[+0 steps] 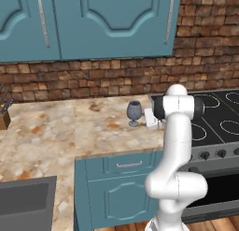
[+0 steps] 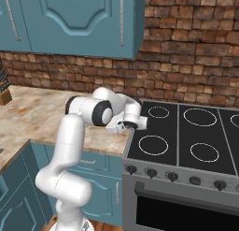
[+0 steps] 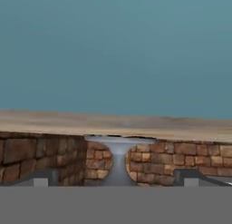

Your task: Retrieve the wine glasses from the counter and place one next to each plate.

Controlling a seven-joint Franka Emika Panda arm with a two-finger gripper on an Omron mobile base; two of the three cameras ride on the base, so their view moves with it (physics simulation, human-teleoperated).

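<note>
Base views flank counter (image 1: 56, 127), hand view inverted

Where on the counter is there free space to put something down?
The counter is bare from the knife block at its left end up to the wine glass. It is crowded by the stove edge, where the glass stands close beside the open gripper.

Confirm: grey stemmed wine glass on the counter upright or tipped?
Upright: the grey stemmed wine glass stands on its foot on the mottled stone counter, bowl above stem.
</note>
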